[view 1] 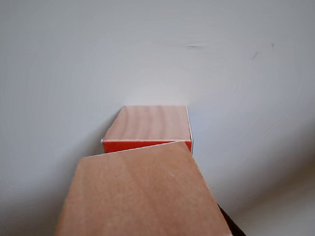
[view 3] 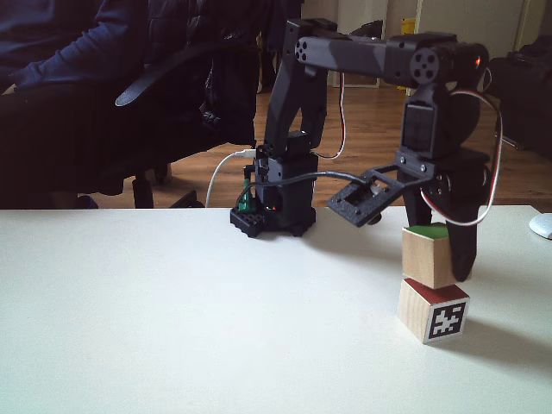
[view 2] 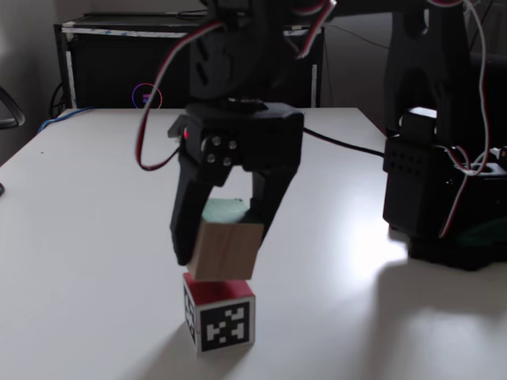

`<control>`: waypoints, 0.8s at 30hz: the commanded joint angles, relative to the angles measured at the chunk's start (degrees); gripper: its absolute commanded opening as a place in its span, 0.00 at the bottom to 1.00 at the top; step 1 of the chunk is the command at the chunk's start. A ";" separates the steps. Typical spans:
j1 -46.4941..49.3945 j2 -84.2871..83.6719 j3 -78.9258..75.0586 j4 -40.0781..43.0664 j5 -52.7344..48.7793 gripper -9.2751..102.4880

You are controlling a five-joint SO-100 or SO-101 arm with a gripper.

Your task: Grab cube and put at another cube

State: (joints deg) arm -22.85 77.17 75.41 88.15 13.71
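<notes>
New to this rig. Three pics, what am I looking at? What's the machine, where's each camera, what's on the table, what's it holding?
It is a small black robot arm with a two-finger gripper, bolted to a white table.

The close-up picture seems to be taken from a camera on or near the gripper, looking along the held block. The two others are from cameras standing still: one faces the gripper from low on the table, the other looks from the side and shows the whole arm and its base.

The gripper is shut on a plain wooden cube with a green top face. Directly under it on the table stands a second cube with a red top and black-and-white square markers on its sides. The held cube sits on or barely above it, a bit tilted and off-centre; contact cannot be told.

Behind the table, a person sits in an office chair.
</notes>
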 commanded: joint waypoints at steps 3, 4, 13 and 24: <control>0.62 -0.35 -3.08 0.18 -0.44 0.29; 0.62 -0.62 -3.08 0.35 -0.44 0.30; 0.53 -2.99 -4.48 2.02 -0.79 0.36; -0.35 -3.69 -8.96 6.59 0.09 0.44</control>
State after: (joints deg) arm -22.32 73.04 69.79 93.43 13.27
